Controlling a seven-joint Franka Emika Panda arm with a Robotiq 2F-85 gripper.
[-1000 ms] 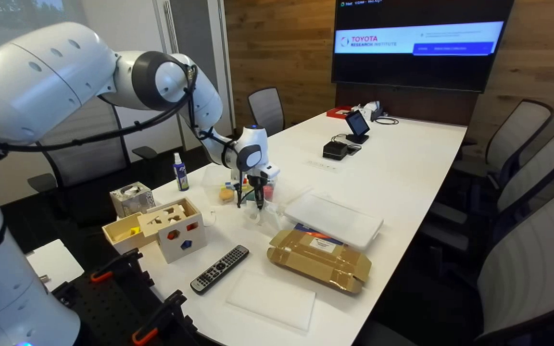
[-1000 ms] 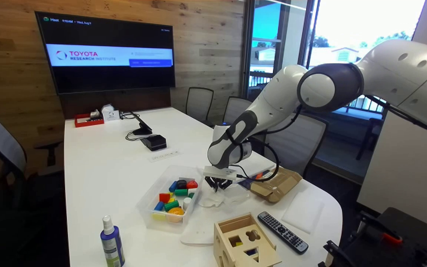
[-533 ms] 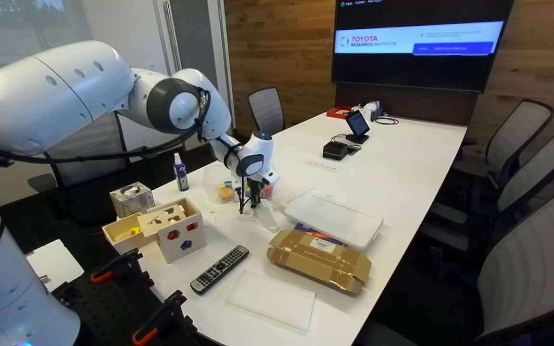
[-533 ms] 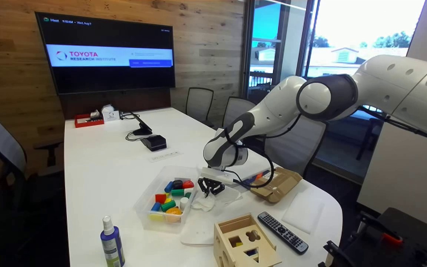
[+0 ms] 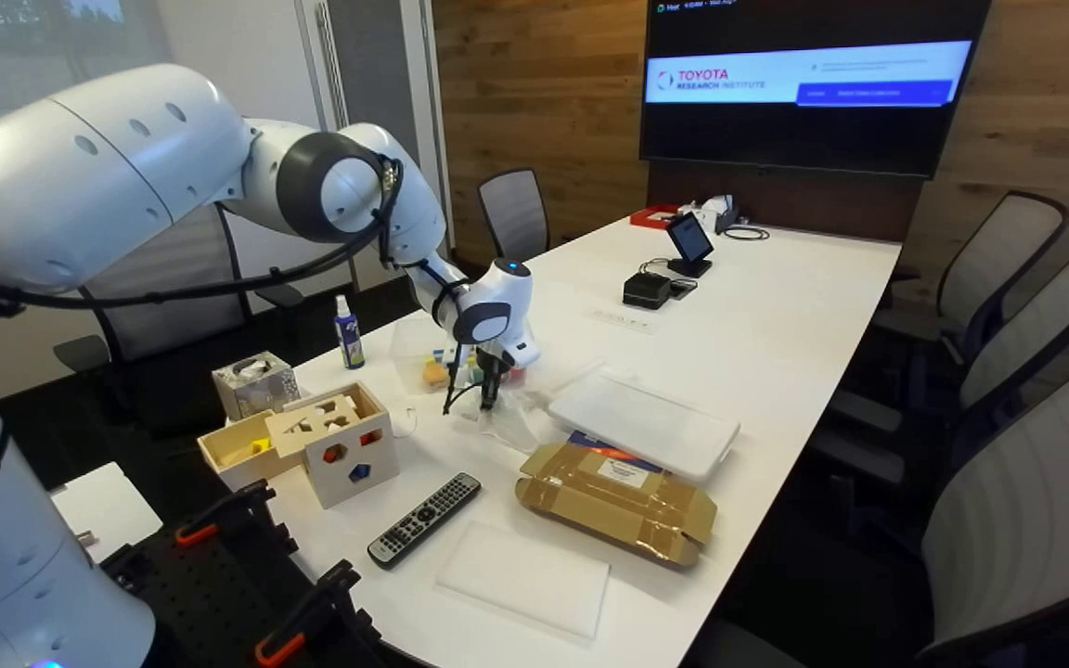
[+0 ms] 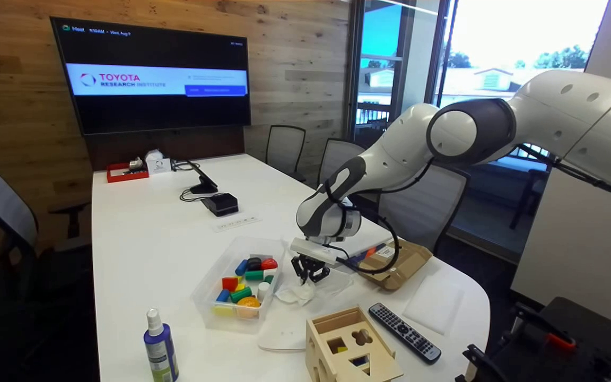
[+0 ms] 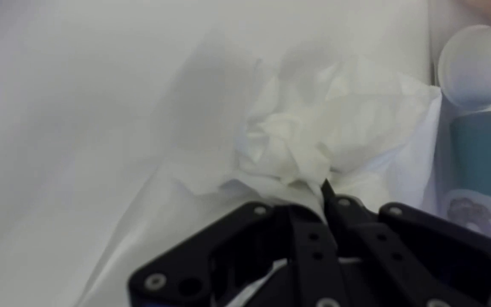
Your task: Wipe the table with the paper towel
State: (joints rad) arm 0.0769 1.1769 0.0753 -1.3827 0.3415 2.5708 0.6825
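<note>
- The table stretched lengthwise, its long axis receding toward the wall screen in both exterior views.
- The paper towel was at the near end of the table, between the clear bin of colored blocks and the cardboard box.
- It was bunched and creased, so a long axis could not be read from it.
- In the wrist view, one loose corner of it pointed up and to the right, toward the bin, and its tightest folds lay just past the gripper.
- Whether that corner touched the bin could not be told.
- A smoother, thinner sheet ran off to the lower left of the wrist view; whether it belonged to the paper towel was unclear.
- The gripper pointed down, its fingers drawn in narrow with a pinch of the paper towel held between them.
- How much of the paper towel's underside pressed on the table was hidden.
- The remote control lay flat beside the wooden shape box, apart from the paper towel.
- The spray bottle stood upright near the table's edge.
</note>
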